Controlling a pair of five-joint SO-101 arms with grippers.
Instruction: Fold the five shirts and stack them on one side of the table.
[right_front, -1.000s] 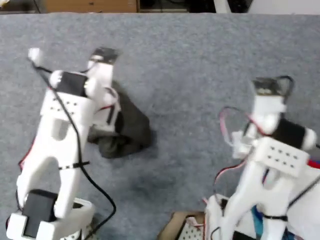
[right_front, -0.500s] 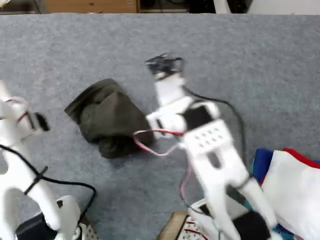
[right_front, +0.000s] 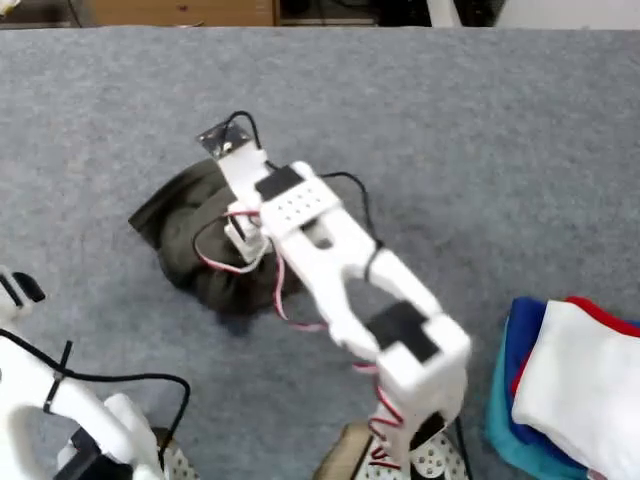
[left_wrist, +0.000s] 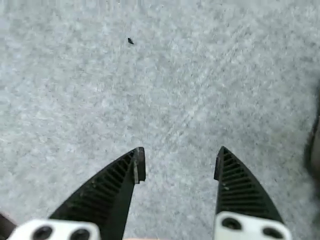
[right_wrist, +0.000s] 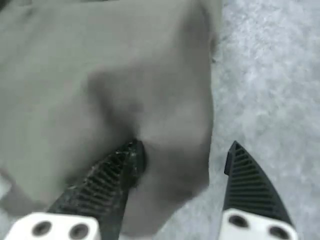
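Right tool (right_wrist: 185, 150) spread over dark shirt (right_front: 190, 232); folded stack (right_front: 580, 390) lies well apart.

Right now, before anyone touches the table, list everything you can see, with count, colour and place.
table: one, grey, under everything.
loose shirt: one, dark olive, crumpled, left of the table's middle.
stacked shirts: four colours showing, white on top of red, blue and teal, at the table's near right corner.
left gripper: one, black fingers, open, over bare table.
right gripper: one, black fingers, open, at the loose shirt's edge.
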